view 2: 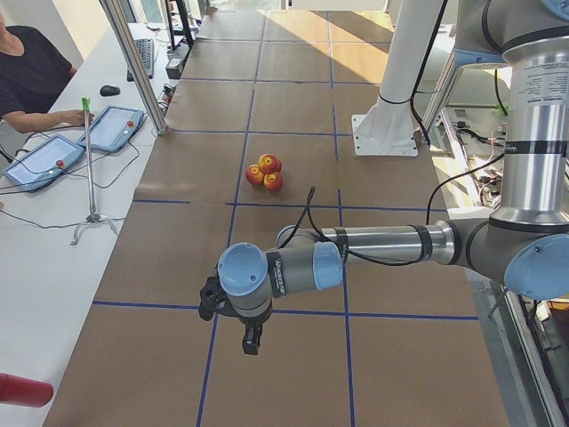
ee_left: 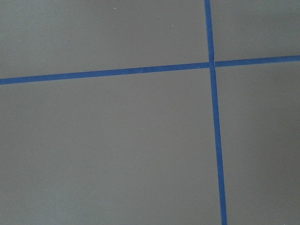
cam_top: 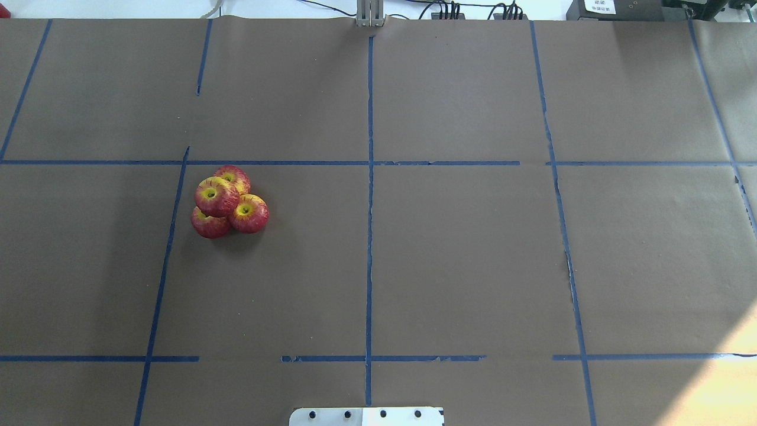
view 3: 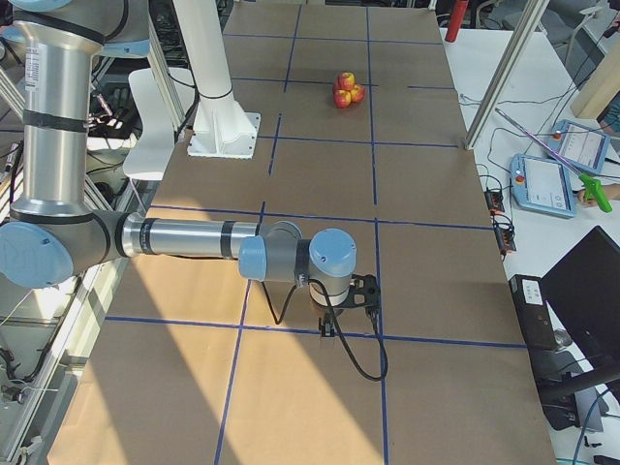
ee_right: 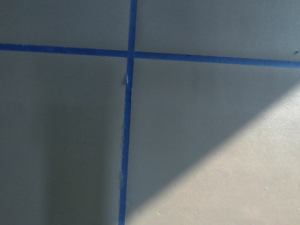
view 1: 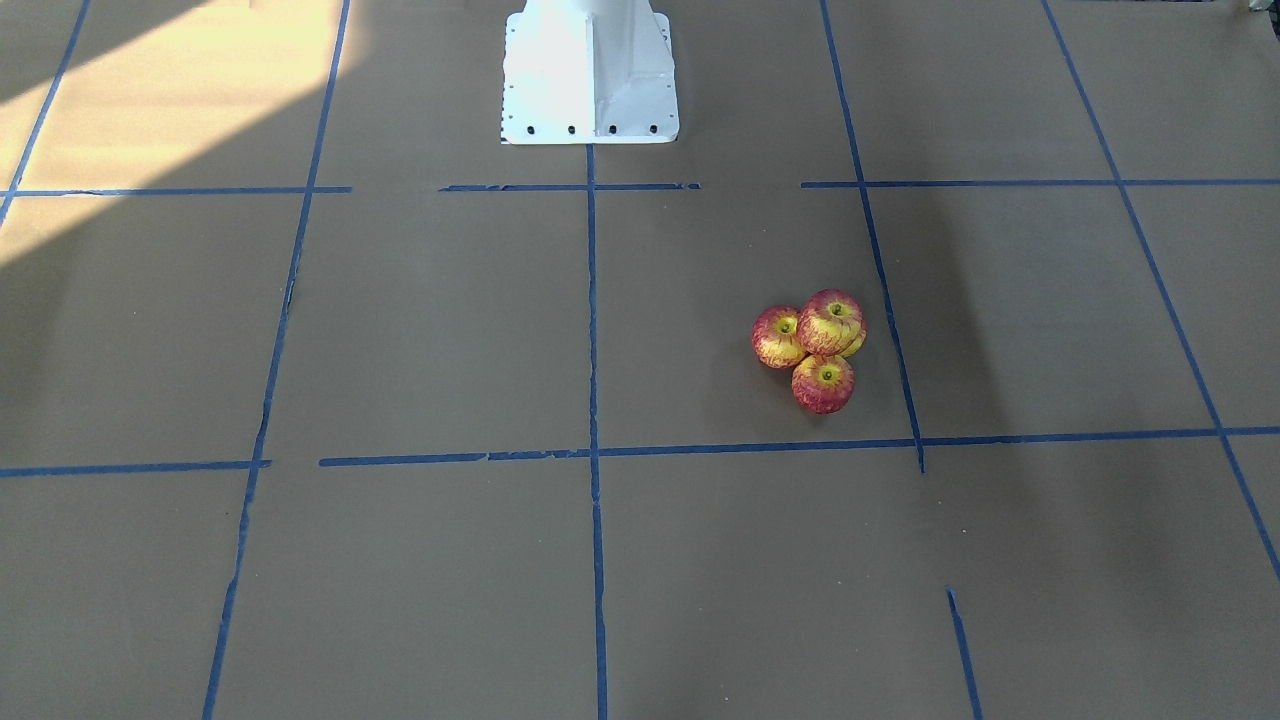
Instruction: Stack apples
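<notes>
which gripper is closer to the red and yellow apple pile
Left. The left gripper hangs over the table's left end, the side holding the red-and-yellow apples; right gripper hangs over the opposite end.

Sharp daylight views. A bright sun patch washes out one corner of the worktop point(view 1: 150, 80). The apples point(view 1: 815, 350) cast soft, faint shadows.
</notes>
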You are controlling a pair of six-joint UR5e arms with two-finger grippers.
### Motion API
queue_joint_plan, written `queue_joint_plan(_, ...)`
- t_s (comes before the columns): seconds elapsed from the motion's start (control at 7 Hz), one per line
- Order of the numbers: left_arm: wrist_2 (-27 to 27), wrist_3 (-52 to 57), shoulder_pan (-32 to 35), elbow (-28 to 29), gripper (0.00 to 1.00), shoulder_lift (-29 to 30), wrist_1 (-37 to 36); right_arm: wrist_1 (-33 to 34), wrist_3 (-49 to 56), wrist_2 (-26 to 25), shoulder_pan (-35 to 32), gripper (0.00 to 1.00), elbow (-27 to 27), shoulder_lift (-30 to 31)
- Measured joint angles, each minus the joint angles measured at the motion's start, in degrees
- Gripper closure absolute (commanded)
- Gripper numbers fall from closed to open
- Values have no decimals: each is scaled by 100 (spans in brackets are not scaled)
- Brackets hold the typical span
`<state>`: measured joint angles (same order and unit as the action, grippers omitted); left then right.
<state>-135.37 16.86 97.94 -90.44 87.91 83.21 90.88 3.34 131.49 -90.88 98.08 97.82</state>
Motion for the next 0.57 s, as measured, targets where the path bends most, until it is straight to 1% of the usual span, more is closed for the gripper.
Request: queue_joint_plan(0.57, 7, 17, -182, 28, 0, -37, -7, 0, 0, 0, 0, 0, 0, 0)
